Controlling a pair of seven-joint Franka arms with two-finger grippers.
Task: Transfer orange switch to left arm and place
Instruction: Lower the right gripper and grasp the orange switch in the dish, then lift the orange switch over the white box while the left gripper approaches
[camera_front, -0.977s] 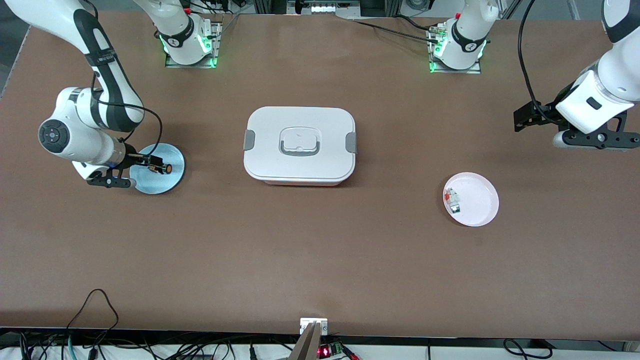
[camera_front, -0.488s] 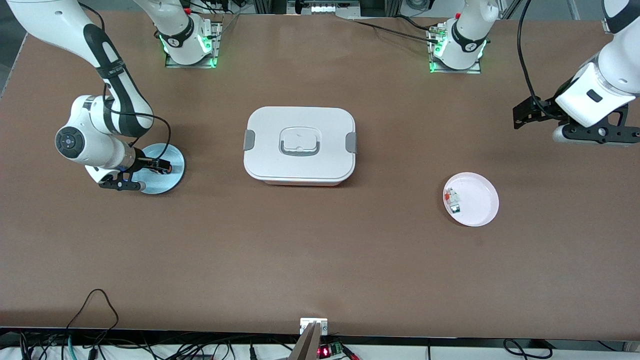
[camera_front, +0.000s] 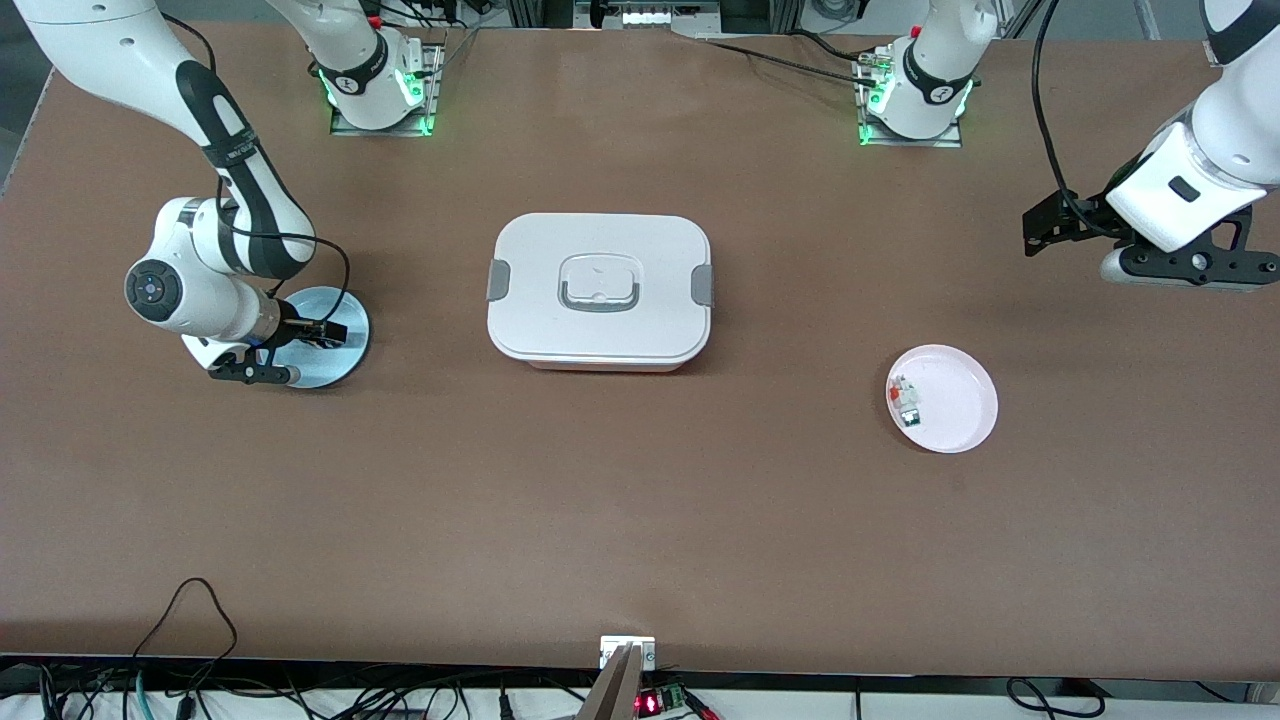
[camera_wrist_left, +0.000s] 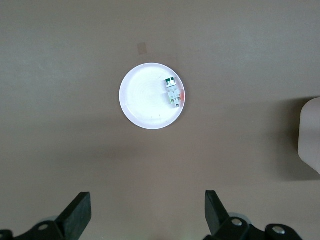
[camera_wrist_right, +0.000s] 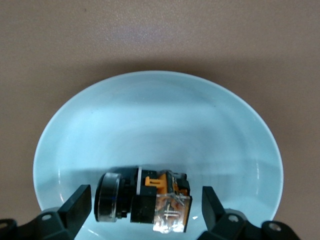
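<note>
The orange switch (camera_wrist_right: 142, 200) lies on its side in the blue plate (camera_wrist_right: 160, 110), black body with an orange and clear block end. My right gripper (camera_wrist_right: 145, 202) is open, low over the plate, with a finger on each side of the switch and gaps between. In the front view the right gripper (camera_front: 335, 332) covers the switch on the blue plate (camera_front: 310, 372). The white box (camera_front: 598, 290) stands mid-table. My left gripper (camera_front: 1040, 230) is open and empty, up over bare table at the left arm's end; it also shows in the left wrist view (camera_wrist_left: 147, 212).
A pink plate (camera_front: 960, 410) holding small red-white-green parts (camera_front: 906, 400) lies toward the left arm's end, nearer the front camera than the box. The left wrist view shows this plate (camera_wrist_left: 145, 107), its parts (camera_wrist_left: 174, 92) and a corner of the box (camera_wrist_left: 311, 135).
My right gripper has come down over the blue plate until its fingers flank the switch. My left arm has shifted slightly toward its base.
</note>
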